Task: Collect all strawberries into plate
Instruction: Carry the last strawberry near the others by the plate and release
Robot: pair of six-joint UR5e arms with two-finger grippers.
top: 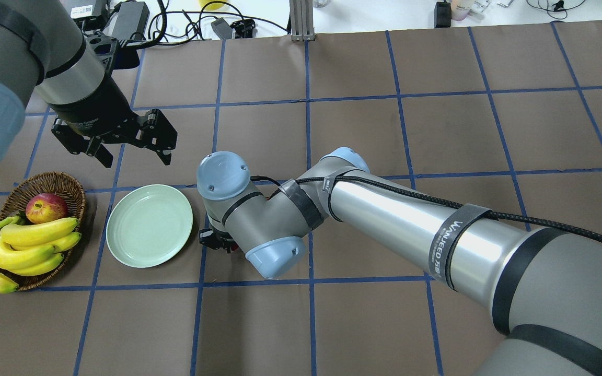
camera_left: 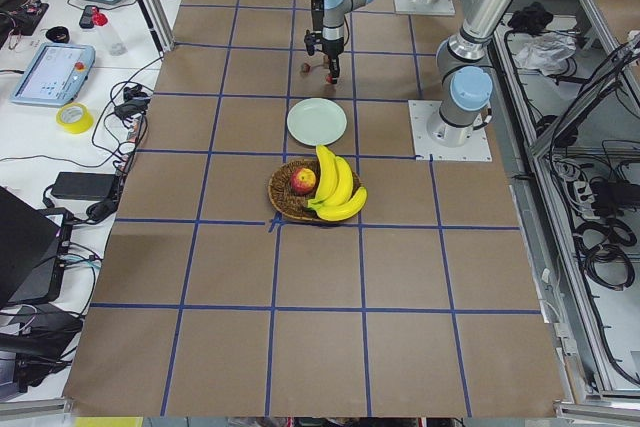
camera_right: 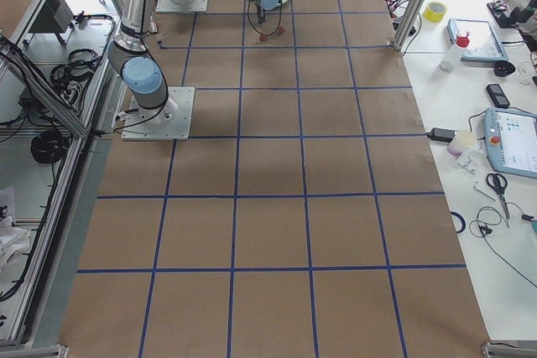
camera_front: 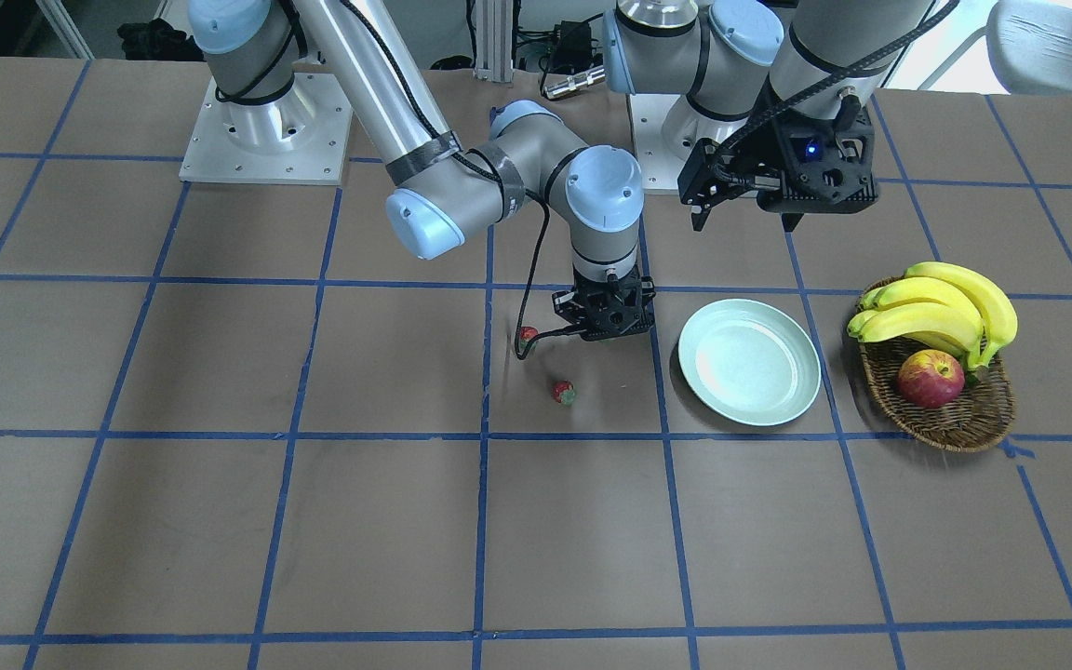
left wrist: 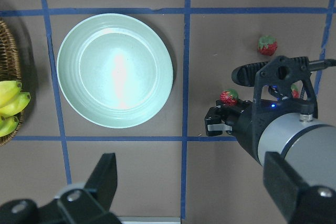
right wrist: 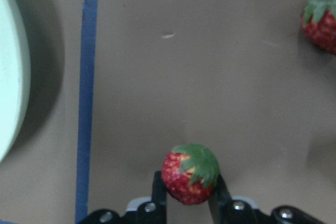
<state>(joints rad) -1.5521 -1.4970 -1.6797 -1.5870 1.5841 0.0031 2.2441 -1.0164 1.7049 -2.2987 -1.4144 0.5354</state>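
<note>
My right gripper (right wrist: pixel 189 186) is shut on one strawberry (right wrist: pixel 190 173), its fingers (right wrist: pixel 159 190) pressing both sides of the fruit. It stands low over the table, just right of the pale green plate (left wrist: pixel 115 70), which holds nothing. A second strawberry (camera_front: pixel 563 392) lies loose on the table farther from the robot's base. A third strawberry (camera_front: pixel 527 334) rests beside the right gripper (camera_front: pixel 603 321). My left gripper (top: pixel 136 156) hangs open and empty, high above the table and beyond the plate (top: pixel 149 225).
A wicker basket (camera_front: pixel 941 423) with bananas (camera_front: pixel 941 302) and a red-yellow apple (camera_front: pixel 930 378) sits on the plate's far side from the strawberries. The right arm's wrist (top: pixel 275 230) overhangs the table near the plate. Blue tape lines grid the brown table.
</note>
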